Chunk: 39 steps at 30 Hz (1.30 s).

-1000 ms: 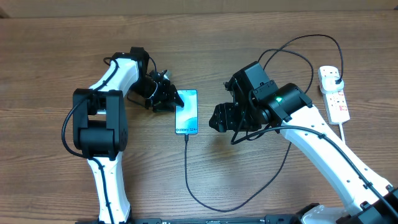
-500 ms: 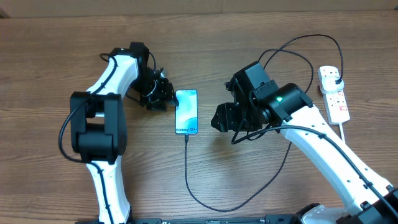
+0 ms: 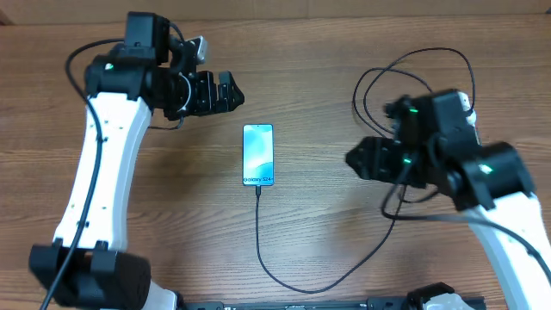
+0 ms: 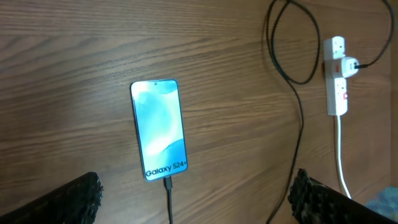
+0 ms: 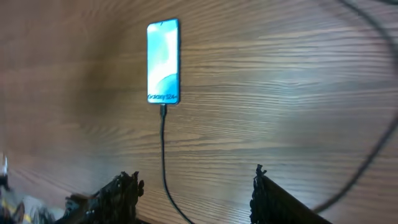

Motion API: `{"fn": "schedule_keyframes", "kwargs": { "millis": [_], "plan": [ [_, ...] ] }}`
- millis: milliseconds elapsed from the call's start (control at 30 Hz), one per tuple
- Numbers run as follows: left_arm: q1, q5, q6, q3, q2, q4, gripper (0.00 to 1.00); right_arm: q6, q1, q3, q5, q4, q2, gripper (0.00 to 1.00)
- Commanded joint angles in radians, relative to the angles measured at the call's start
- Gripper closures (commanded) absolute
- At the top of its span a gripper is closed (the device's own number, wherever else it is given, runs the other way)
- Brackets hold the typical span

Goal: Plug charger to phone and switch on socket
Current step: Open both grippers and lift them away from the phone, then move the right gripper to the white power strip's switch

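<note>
Lying flat, the phone (image 3: pixel 258 155) has the charger (image 3: pixel 259 232) plugged into its bottom edge. Left claw (image 4: pixel 196 186) and right claw (image 5: pixel 194 186) gape empty beside it; the socket (image 4: pixel 336 78), farther right, probably awaits switching.

A wood-grain table (image 3: pixel 301 52) fills every view, its brown grain running side to side from overhead. Past its far edge shows a pale tan strip (image 3: pixel 344 7), too plain to identify.

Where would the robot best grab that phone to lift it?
Probably take the phone across its two long edges, mid-length, coming straight down. It lies flat, screen up, and the charger sits in one short end, so gripping end to end would hit it.
</note>
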<state>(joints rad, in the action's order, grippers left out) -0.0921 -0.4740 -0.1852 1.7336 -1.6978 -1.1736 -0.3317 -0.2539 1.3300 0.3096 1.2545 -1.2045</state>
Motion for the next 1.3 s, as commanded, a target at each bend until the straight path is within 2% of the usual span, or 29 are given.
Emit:
{"fn": "schedule_keyframes", "kwargs": {
  "millis": [0,567,733,1067,1267],
  "plan": [
    [0.002,0.013,-0.002,0.005,0.01,-0.016,0.0,0.027,0.048,0.027,-0.002,0.019,0.052,0.39],
    [0.002,0.014,-0.002,0.005,0.003,-0.026,0.0,0.026,0.068,0.027,0.024,0.045,0.104,0.39],
    [0.002,0.014,-0.002,0.005,0.003,-0.026,0.0,0.026,0.069,0.027,0.012,0.042,0.104,0.32],
    [0.002,0.014,-0.002,0.005,0.003,-0.026,0.0,0.014,0.072,0.027,0.013,0.043,0.104,0.3],
    [0.002,0.014,-0.002,0.005,0.003,-0.026,0.0,-0.047,0.099,0.027,0.013,0.059,0.104,0.28]
  ]
}}
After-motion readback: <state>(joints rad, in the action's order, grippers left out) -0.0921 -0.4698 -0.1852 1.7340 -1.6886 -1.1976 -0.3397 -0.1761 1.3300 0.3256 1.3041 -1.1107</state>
